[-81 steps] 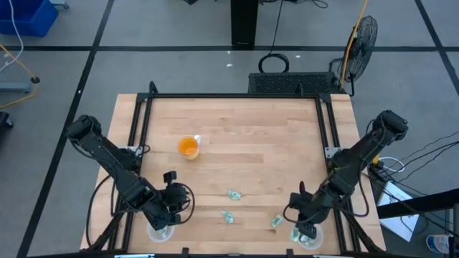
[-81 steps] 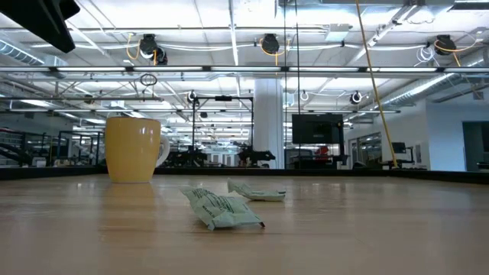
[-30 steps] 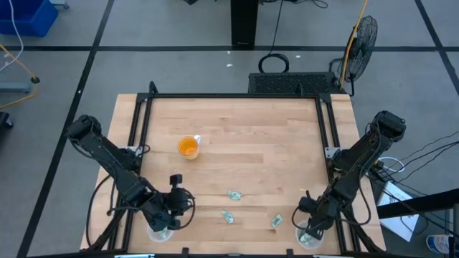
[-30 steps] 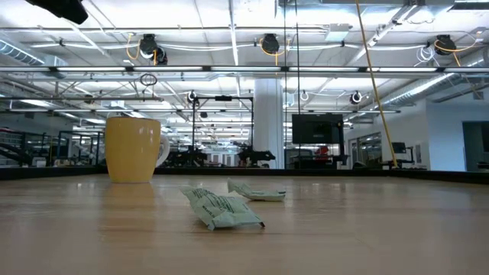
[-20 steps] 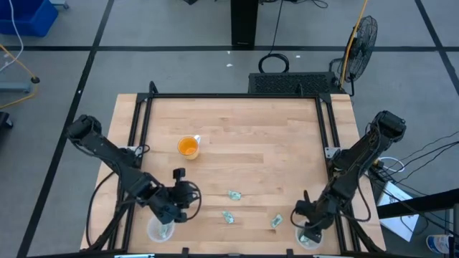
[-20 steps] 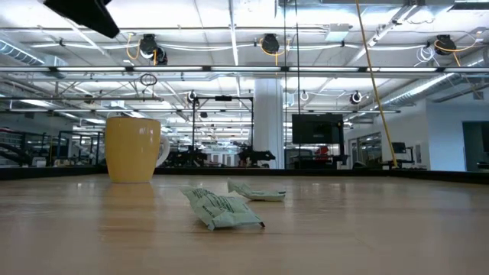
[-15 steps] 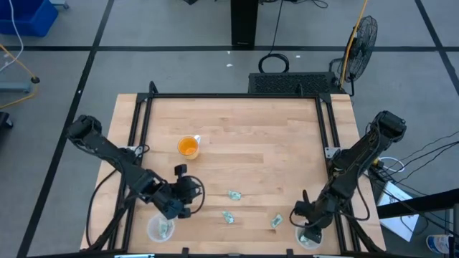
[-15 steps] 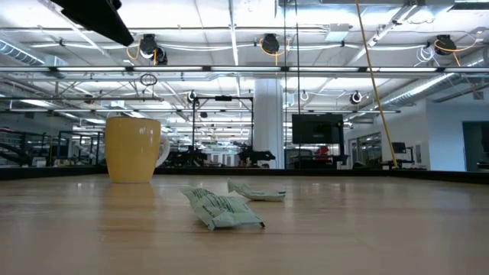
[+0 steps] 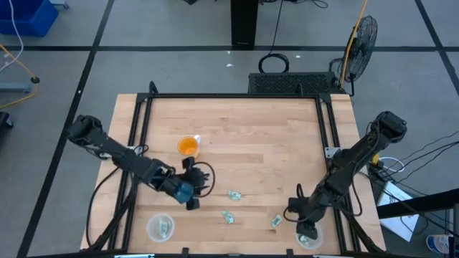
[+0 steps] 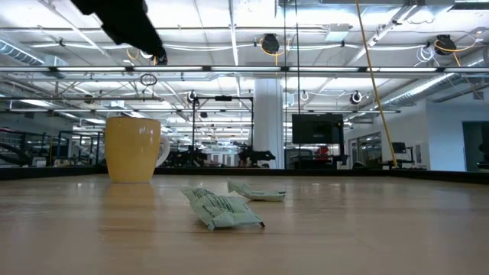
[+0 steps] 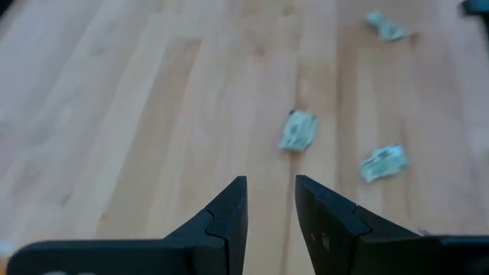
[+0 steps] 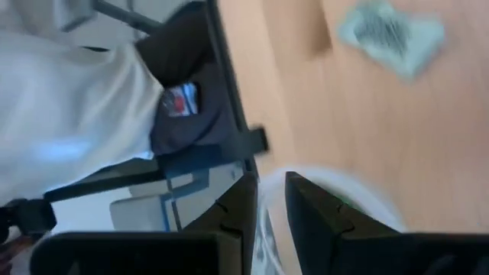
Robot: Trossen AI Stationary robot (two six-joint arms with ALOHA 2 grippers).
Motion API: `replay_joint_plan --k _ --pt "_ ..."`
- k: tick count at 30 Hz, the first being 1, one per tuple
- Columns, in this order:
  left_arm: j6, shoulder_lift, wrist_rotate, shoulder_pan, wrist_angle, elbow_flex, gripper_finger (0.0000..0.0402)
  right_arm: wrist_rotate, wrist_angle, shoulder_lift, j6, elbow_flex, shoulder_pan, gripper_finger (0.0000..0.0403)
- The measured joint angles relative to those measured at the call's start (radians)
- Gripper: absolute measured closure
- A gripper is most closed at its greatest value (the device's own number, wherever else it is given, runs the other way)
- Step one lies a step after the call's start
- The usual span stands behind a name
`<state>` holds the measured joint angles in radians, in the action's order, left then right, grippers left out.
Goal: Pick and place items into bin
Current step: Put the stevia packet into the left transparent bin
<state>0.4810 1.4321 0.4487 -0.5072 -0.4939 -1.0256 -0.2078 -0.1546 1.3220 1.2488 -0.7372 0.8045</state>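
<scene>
Left gripper [image 9: 192, 192] hangs over the wooden table [image 9: 251, 136], just below the orange cup [image 9: 188, 147] in the high view and left of the loose packets. In its wrist view the two fingers [image 11: 229, 210] stand slightly apart with bare table between them; released, nothing in the grasp.

Right gripper [image 9: 306, 231] sits at the table's near right corner, over the right clear bin [image 9: 313, 239]. Its wrist view shows the fingers [image 12: 243, 202] parted by a narrow gap, with the pale rim of the bin under them; nothing seen between them, so released as well.

Three green-and-white packets lie loose on the table near the front edge:
- middle packet [image 9: 234, 194], farthest from the front edge, right of the left gripper;
- front packet [image 9: 229, 216], just below the first in the high view;
- right packet [image 9: 276, 222], near the right gripper and just beside the right bin.

The three are apart from each other, none touching a gripper.

Left clear bin [image 9: 160, 228] stands at the near left corner with a packet inside it [image 9: 164, 227]. The right bin's contents are mostly hidden by the arm.

Low view: yellow-orange cup [image 10: 134, 149] upright at left, two packets lying flat on the wood, the nearer one [image 10: 221, 208] crumpled, another [image 10: 257, 191] behind it. A dark part of an arm [image 10: 122, 23] shows at the top left.
</scene>
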Motion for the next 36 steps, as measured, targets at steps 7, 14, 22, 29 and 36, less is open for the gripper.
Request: replay_joint_plan --k 7,14,22,29,36 --pt "-0.144 0.000 -0.100 0.049 0.114 0.000 0.0284 0.028 0.087 0.000 -0.322 0.000 -0.070 0.0337" --pt "-0.192 0.036 -0.126 0.084 0.127 0.001 0.0284 0.226 0.083 0.000 -0.593 0.000 -0.112 0.0337" --pt "-0.234 0.189 -0.162 0.100 0.215 0.003 0.0284 0.494 0.083 0.000 -0.711 0.000 -0.145 0.0337" --pt "-0.261 0.287 -0.190 0.101 0.341 0.003 0.0284 0.579 0.084 0.000 -0.712 0.001 -0.195 0.0337" --pt "-0.153 0.333 -0.188 0.101 0.400 0.003 0.0284 0.578 0.100 0.000 -0.724 0.002 -0.251 0.0337"
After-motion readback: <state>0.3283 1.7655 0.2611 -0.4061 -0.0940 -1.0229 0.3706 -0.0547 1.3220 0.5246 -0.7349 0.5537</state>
